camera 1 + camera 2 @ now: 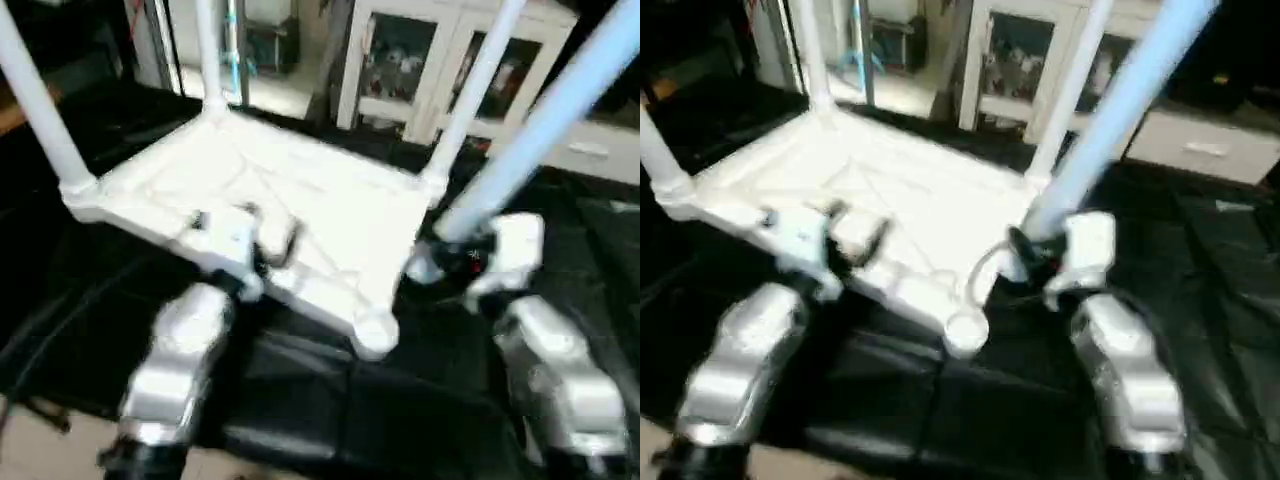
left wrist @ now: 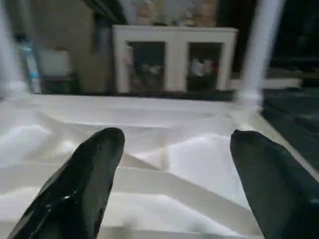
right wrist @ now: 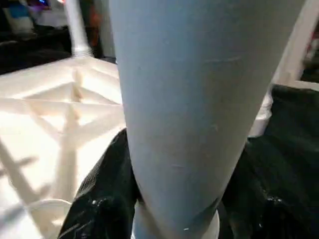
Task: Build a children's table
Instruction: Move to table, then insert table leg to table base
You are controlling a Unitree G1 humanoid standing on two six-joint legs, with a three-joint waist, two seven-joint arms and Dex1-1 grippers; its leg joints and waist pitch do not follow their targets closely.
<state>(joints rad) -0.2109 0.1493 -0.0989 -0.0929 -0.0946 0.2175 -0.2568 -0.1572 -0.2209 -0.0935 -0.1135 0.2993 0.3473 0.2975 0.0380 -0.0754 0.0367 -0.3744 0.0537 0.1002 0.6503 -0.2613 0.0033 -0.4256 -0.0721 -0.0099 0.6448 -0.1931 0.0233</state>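
The children's table top point(image 1: 290, 195) lies upside down on the black-cloth work table point(image 1: 330, 400), ribbed underside up, with three white legs point(image 1: 40, 110) standing in its corner sockets. At its near edge the left gripper point(image 2: 174, 164) hovers over the ribs, fingers point(image 2: 79, 184) spread wide, grasping nothing. Farther right, the right gripper point(image 1: 1035, 258) clamps the fourth leg point(image 1: 1120, 110) near its lower end, tilted, beside the empty near corner socket point(image 1: 965, 330).
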